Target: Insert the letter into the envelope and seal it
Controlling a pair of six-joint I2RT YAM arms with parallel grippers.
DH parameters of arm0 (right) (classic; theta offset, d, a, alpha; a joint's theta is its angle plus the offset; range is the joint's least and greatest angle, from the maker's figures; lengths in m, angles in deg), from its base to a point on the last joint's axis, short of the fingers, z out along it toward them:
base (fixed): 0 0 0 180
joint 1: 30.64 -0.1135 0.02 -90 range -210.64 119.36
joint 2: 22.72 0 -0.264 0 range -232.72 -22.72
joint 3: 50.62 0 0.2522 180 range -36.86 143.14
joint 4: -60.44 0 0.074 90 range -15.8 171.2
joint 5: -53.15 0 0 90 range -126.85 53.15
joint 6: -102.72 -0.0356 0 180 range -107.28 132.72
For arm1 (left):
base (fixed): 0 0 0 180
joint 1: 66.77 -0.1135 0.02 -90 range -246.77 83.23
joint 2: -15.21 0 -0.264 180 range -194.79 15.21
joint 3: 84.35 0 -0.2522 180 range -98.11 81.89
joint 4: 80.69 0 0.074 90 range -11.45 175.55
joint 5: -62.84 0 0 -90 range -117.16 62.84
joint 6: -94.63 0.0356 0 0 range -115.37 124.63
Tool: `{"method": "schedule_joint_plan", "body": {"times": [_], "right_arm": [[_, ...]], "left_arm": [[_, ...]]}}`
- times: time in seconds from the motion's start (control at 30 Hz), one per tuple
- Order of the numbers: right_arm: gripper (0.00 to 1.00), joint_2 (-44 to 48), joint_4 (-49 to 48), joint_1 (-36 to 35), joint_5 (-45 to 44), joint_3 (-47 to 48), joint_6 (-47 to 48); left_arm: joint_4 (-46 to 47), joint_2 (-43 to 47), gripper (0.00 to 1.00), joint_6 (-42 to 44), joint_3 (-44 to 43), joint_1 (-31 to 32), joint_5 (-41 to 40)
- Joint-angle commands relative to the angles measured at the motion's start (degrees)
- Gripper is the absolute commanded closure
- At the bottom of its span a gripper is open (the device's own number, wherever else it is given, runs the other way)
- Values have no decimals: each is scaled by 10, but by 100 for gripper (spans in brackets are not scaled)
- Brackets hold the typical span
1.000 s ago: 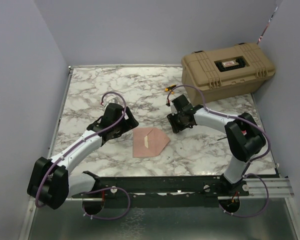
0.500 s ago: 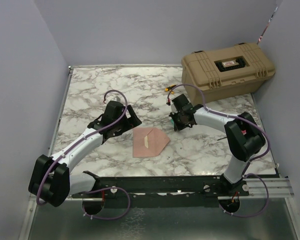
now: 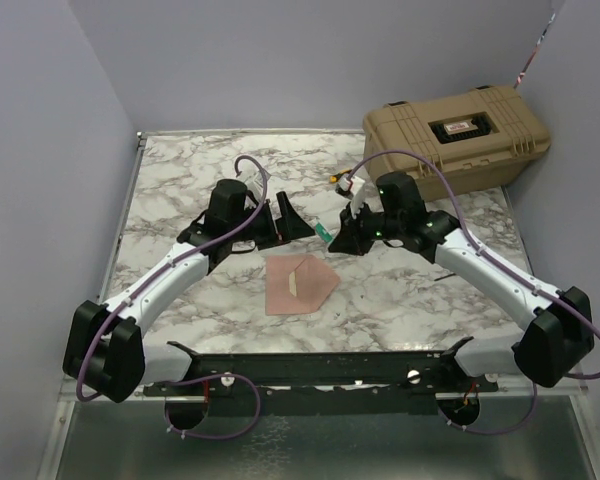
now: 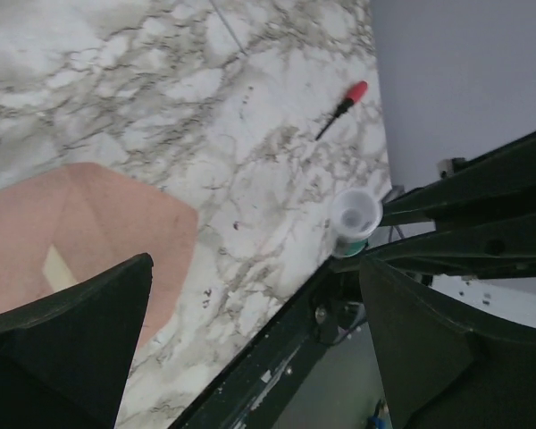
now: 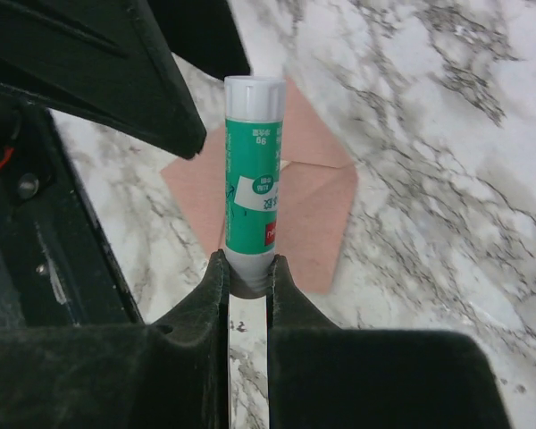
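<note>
The envelope (image 3: 298, 284) lies flat on the marble table (image 3: 180, 170), between the arms and just nearer the bases than both grippers. The left gripper (image 4: 255, 268) gapes wide, empty, facing the glue stick (image 5: 253, 192), which the right gripper (image 5: 247, 264) pinches by its base. The left jaws should probably close squarely on the white cap (image 5: 255, 94), then pull straight along the stick.

Left pincer (image 4: 255, 264) spread wide, right pincer (image 5: 248, 268) clamped
</note>
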Motion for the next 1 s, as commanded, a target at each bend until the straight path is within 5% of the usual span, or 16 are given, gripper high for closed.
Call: {"method": "schedule_joint_plan", "body": {"times": [0.0, 0.2, 0.43, 0.77, 0.97], "right_arm": [[99, -13, 46, -13, 104, 19, 38], [99, -29, 80, -24, 111, 43, 61], [99, -34, 95, -29, 136, 60, 81], [99, -45, 134, -32, 149, 78, 115], [99, -35, 151, -33, 159, 76, 135]], "left_arm": [[62, -3, 1, -10, -15, 0, 134], [80, -2, 5, -35, 2, 1, 159], [79, -24, 33, -49, 16, 20, 193], [79, -24, 58, -42, 9, 33, 212], [80, -23, 61, -31, 9, 34, 240]]}}
